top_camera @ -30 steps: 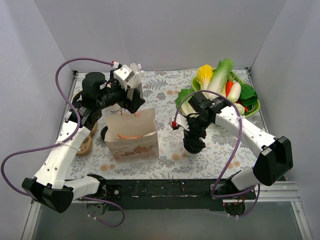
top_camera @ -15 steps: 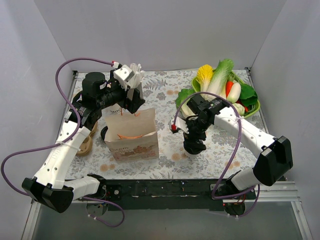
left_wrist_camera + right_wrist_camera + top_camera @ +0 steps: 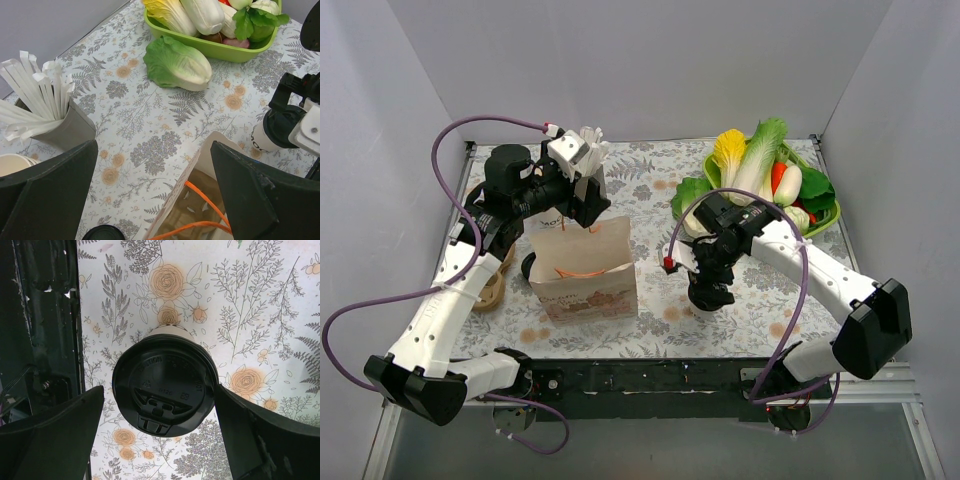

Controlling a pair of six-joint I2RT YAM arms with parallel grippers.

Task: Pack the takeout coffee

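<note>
The takeout coffee [image 3: 165, 385], a cream paper cup with a black lid, stands upright on the floral tablecloth right of the paper bag. It also shows in the left wrist view [image 3: 272, 132]. My right gripper [image 3: 710, 285] is open and sits low over it, one finger on each side of the lid; the right finger is next to the lid's rim, the left finger stands apart. The paper bag [image 3: 585, 270] with orange handles stands open. My left gripper [image 3: 588, 205] is open and empty above the bag's far edge [image 3: 200, 165].
A green basket [image 3: 825, 215] of vegetables stands at the back right, with a lettuce head [image 3: 177, 62] beside it. A grey holder of wrapped straws [image 3: 65, 127], a stack of lidless cups [image 3: 15, 162] and a loose black lid [image 3: 102, 233] are at the left.
My right arm has shifted slightly toward the near side, the gripper staying around the coffee cup. The left arm and the bag have not moved.
</note>
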